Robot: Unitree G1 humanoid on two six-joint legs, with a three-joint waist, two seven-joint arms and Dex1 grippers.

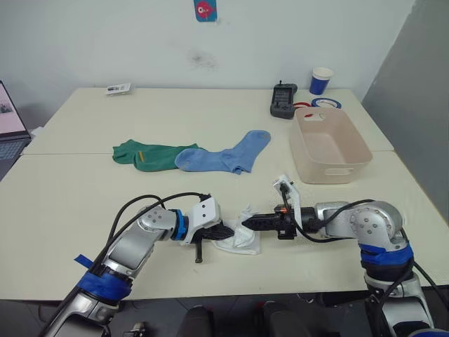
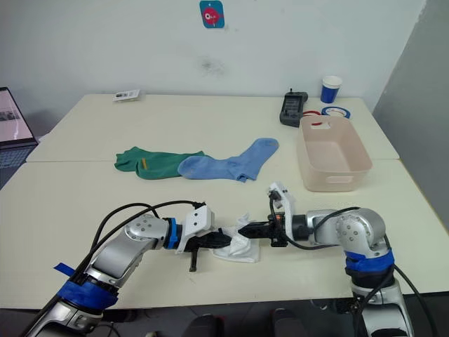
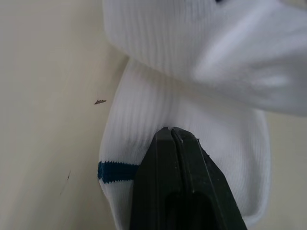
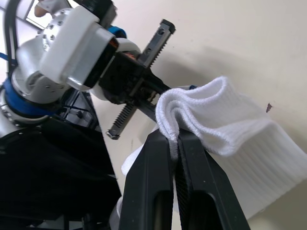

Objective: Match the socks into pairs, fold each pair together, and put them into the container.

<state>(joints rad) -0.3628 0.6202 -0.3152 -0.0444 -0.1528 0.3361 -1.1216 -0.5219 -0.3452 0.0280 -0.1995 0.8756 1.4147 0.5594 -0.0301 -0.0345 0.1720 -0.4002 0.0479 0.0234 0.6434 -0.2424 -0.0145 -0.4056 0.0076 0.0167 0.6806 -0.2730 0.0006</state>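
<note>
White socks (image 1: pixel 242 239) lie bunched near the table's front edge, between my two grippers. My left gripper (image 1: pixel 226 229) is shut, its black tips resting on the white ribbed sock (image 3: pixel 144 124) with a blue stripe. My right gripper (image 1: pixel 247 223) is shut on a raised fold of white sock (image 4: pixel 211 115), lifting it slightly. A dark green sock (image 1: pixel 144 154) with a yellow mark and a light blue sock (image 1: pixel 228 156) lie side by side at mid-table, touching. The beige-pink container (image 1: pixel 328 144) stands to the right of them, with nothing showing inside it.
A black handheld device (image 1: pixel 283 100), a blue-and-white paper cup (image 1: pixel 321 81) and a tape ring (image 1: pixel 327 102) sit behind the container. A small card (image 1: pixel 118 88) lies at the far left. A laptop (image 1: pixel 10 123) shows at the left edge.
</note>
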